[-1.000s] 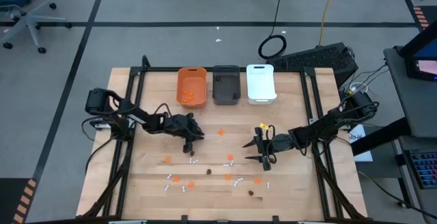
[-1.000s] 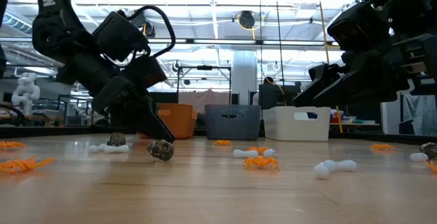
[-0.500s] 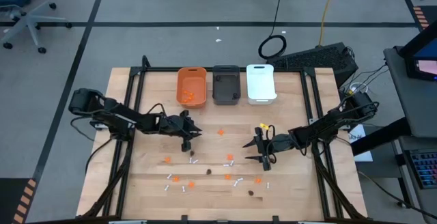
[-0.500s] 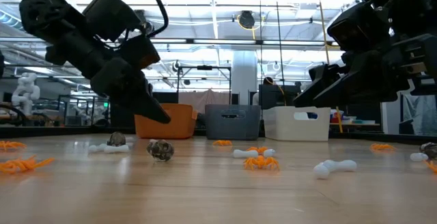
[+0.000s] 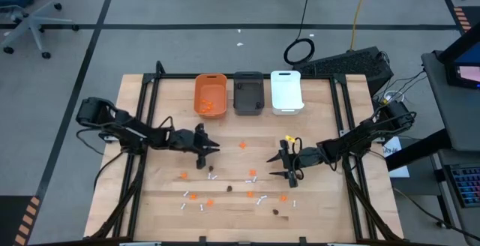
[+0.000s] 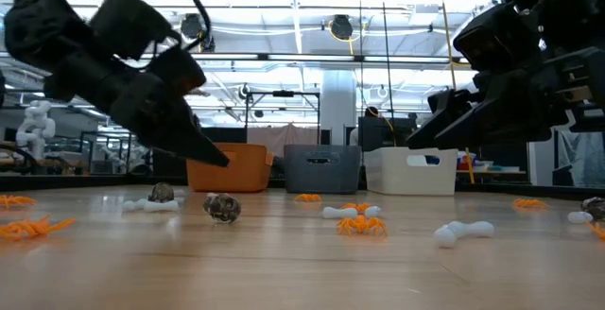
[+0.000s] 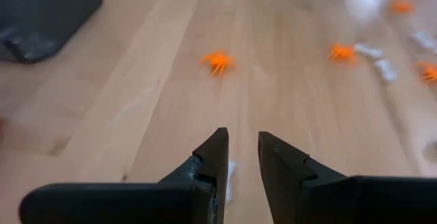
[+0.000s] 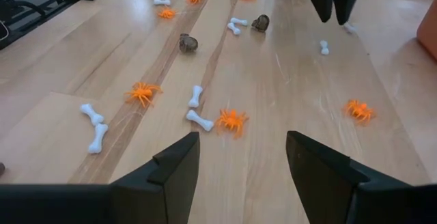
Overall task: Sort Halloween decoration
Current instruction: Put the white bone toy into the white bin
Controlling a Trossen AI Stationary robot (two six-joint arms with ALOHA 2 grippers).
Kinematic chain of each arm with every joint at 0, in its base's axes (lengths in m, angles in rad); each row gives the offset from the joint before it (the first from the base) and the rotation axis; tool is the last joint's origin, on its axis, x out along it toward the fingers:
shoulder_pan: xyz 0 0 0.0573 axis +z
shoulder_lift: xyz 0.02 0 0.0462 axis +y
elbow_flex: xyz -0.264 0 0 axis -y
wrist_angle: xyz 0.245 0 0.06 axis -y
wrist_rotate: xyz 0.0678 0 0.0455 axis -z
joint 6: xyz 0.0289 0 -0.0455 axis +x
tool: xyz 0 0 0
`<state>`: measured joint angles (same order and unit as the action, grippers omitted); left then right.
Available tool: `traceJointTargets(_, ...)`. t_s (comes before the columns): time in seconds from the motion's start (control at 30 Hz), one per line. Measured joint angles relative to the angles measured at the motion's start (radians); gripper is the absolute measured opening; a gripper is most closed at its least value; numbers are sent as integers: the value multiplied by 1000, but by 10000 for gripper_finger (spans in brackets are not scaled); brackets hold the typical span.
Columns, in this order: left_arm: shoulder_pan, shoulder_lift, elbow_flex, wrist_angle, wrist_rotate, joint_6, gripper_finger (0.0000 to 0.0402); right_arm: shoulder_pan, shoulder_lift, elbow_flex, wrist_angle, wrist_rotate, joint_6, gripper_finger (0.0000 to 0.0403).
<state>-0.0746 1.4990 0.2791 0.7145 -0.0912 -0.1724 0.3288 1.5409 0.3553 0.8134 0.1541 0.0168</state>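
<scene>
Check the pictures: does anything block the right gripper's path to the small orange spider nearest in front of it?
Nothing visible does. The right gripper stands open, and bare wooden table lies between it and the small orange spider; a small white bone lies beside the spider.

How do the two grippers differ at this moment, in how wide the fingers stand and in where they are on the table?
The left gripper has its fingers close together with only a narrow gap, while the right gripper has its fingers spread wide. The left gripper hangs below the orange bin; the right gripper hangs below the white bin. Both are raised off the wooden table and hold nothing, with small orange, white and dark pieces lying around them.
</scene>
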Motion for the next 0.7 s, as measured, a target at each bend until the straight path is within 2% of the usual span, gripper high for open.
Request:
traceJointTargets(0.2, -42, 1, -40, 60, -59, 14, 96, 0, 0, 0, 5, 0, -1, 203)
traceJointTargets(0.5, -57, 111, -35, 122, -134, 58, 195, 0, 0, 0, 5, -1, -3, 203)
traceJointTargets(0.7, -57, 200, -35, 198, -142, 58, 201, 0, 0, 0, 5, 1, -10, 203)
